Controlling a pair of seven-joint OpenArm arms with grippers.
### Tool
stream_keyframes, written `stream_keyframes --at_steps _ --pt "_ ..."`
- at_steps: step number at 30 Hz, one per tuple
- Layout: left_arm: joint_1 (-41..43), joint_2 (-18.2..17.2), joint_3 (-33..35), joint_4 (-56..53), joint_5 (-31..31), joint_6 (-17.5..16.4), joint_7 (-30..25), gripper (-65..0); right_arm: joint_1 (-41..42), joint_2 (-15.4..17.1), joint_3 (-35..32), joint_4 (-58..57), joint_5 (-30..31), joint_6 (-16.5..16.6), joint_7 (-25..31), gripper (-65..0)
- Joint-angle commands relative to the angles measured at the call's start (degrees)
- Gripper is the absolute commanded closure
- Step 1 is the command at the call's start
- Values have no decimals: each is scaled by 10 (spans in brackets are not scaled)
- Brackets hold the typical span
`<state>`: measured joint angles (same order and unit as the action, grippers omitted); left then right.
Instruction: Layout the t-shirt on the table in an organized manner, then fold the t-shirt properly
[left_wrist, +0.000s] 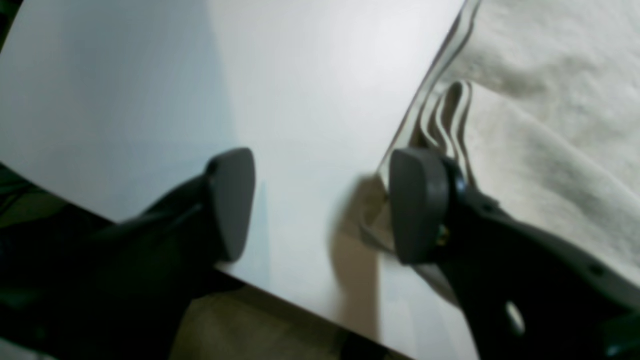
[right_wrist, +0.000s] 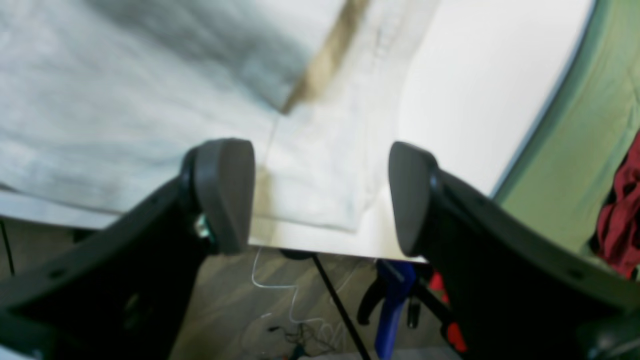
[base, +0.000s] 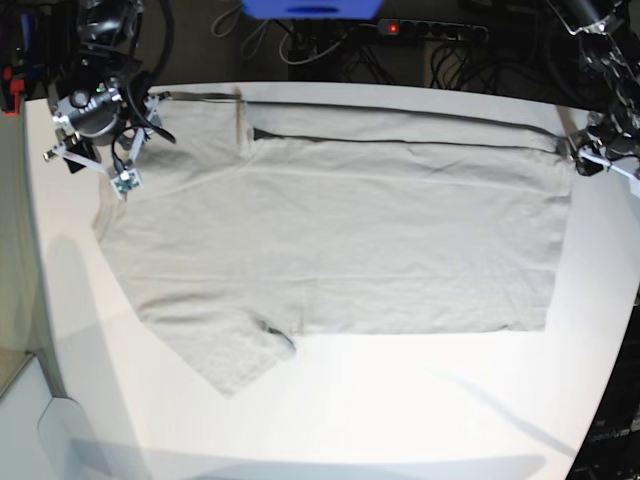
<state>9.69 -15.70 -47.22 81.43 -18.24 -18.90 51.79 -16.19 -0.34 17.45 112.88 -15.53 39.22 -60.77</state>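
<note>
— Checking the left claw (left_wrist: 322, 205) first: gaping wide, holding nothing, one pad overhanging the layered hem (left_wrist: 452, 115), the other over bare surface (left_wrist: 150, 75).

— Turning to the right claw (right_wrist: 322, 195): also spreading wide, gripping nothing, hanging above the sleeve (right_wrist: 320, 175) close to the surface's edge.

— Moving outward: finding the t-shirt (base: 350, 240) lying sideways across the surface, sleeves toward the right claw, hem toward the left, a far strip apparently turned over already.

— Judging the fold as underway, then. Advising what?

— Lowering both claws evenly. Pinching every layer at the far corners, not just the top one. Lifting only enough to clear, then carrying the edge toward the near side in step. Keeping the cloth taut between the claws and avoiding dragging the layer underneath.
</note>
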Motion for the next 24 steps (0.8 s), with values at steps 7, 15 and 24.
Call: stream_keyframes --at_steps 7,15,24 --pt "-3 -10 -4 10 -4 -1 -12 -412 9 -1 -14 7 -3 8 6 -427" --pt "-2 -10 -4 9 -4 -1 -12 -412 14 -1 -14 5 0 8 7 -427" --pt "0 -10 -4 7 -4 -1 -12 -412 40 -1 -14 -53 1 8 9 -422"
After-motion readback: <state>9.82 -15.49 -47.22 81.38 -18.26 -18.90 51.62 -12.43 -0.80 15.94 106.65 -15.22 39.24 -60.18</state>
